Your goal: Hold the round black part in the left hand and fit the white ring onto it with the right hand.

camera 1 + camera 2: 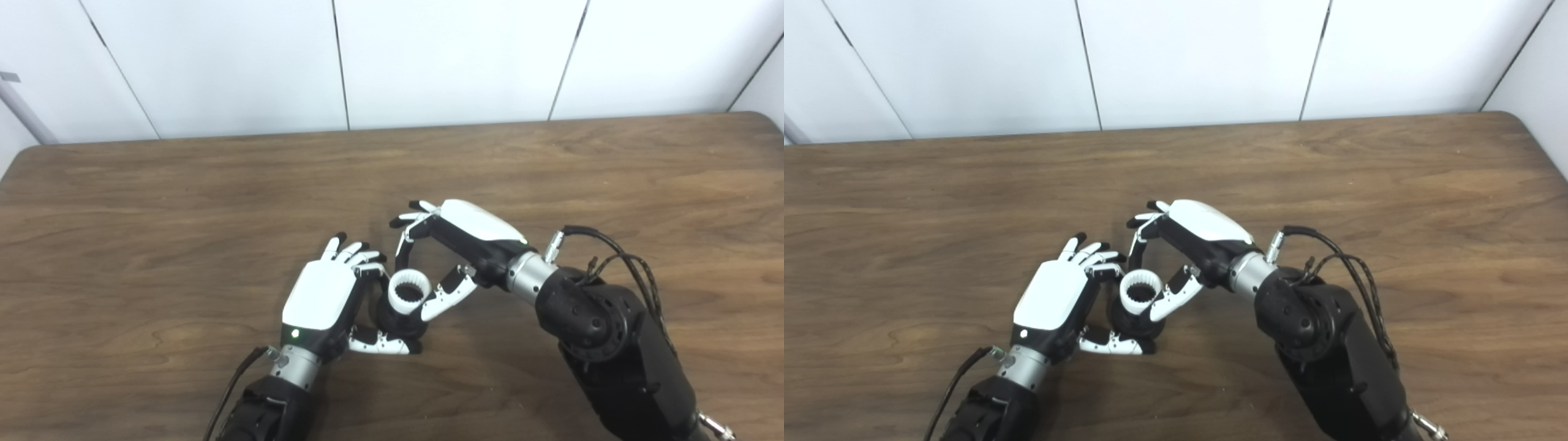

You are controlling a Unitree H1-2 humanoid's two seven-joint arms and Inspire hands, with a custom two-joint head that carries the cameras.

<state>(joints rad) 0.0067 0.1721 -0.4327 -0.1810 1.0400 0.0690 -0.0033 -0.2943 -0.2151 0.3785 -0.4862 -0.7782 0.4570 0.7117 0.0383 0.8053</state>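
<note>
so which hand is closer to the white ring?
Right hand: its thumb touches the white ring, fingers arched above it. Left hand sits beside it, gripping the black part underneath.

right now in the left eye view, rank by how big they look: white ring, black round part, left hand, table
1. table
2. left hand
3. black round part, partly hidden, so unsure
4. white ring, close to the part in apparent size

The white ring, toothed inside, sits flat on top of the round black part, opening facing up. The black part stands upright on the table.
</note>
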